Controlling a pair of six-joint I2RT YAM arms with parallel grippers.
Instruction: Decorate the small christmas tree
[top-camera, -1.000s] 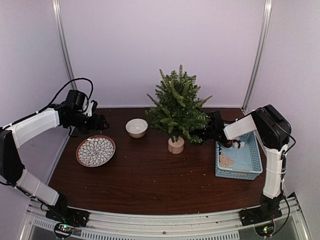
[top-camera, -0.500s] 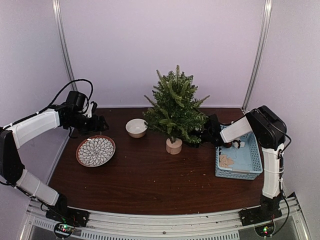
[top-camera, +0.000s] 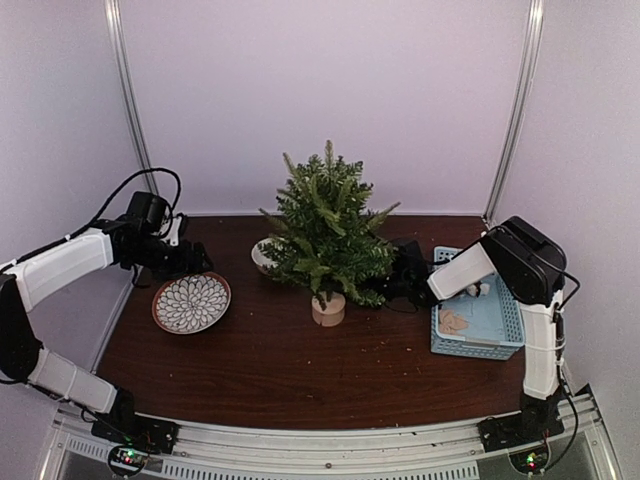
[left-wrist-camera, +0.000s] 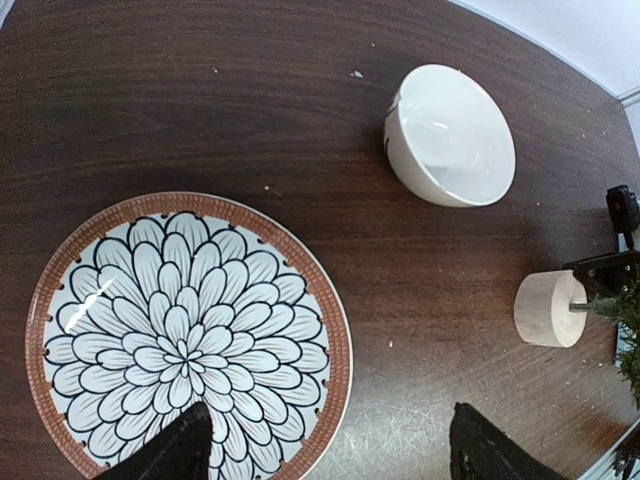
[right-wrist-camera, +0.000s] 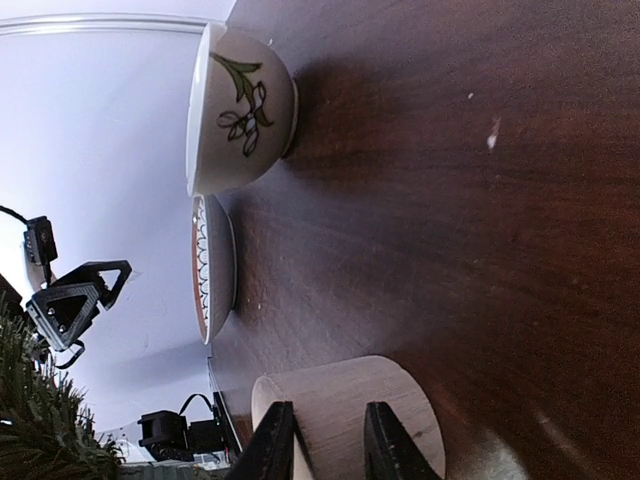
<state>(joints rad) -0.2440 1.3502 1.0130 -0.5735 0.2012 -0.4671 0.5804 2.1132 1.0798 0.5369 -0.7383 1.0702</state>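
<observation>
The right hand (right-wrist-camera: 325, 425) clamps narrowly on the trunk of the bushy green small christmas tree (top-camera: 322, 232) with its pale wooden stump, while the left hand (left-wrist-camera: 330, 450), to its left, gapes wide.

Bushy green artificial fir tree (top-camera: 325, 235), pale round wooden stump (top-camera: 328, 310). Round ceramic plate (top-camera: 191, 302): rust rim, black-on-white petals. White ceramic bowl (right-wrist-camera: 240, 100): green sprig. Light-blue plastic basket (top-camera: 515, 325).

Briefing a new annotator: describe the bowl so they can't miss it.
Start at the small christmas tree mid-table. The bowl sits left of it, partly behind its branches in the top view. It is small, deep and white with a green sprig painted outside, unlike the flat, brown-rimmed petal-pattern plate further left.
</observation>
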